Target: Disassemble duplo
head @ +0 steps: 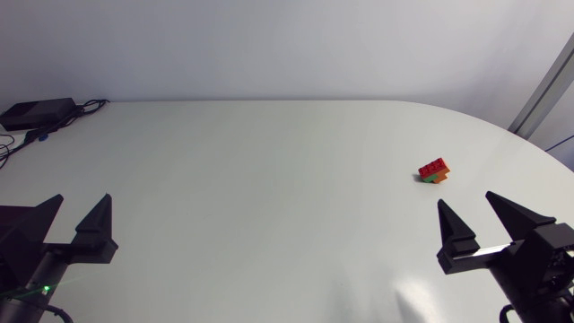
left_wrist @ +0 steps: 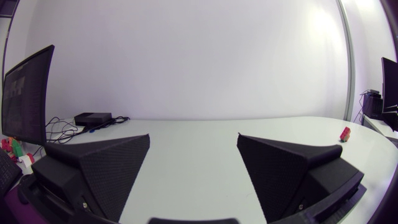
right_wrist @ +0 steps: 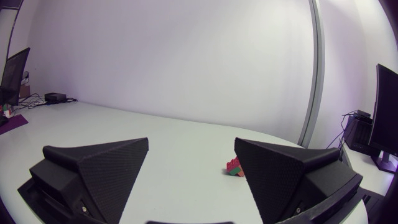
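Head view: white rounded table (head: 269, 197), seen from above.
Left gripper (head: 82, 197): at near corner, fingers spread wide, holding nothing.
Right gripper (head: 466, 198): at near corner, fingers spread wide, holding nothing.
Duplo stack (head: 434, 170): red brick atop orange and green, on the table's right side, apart from both claws.

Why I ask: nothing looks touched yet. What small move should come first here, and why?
Probably ease the right arm forward toward the duplo stack. The stack, red over orange, sits on the table just ahead of that arm's open, empty jaws, while the left arm is far across the table from it.
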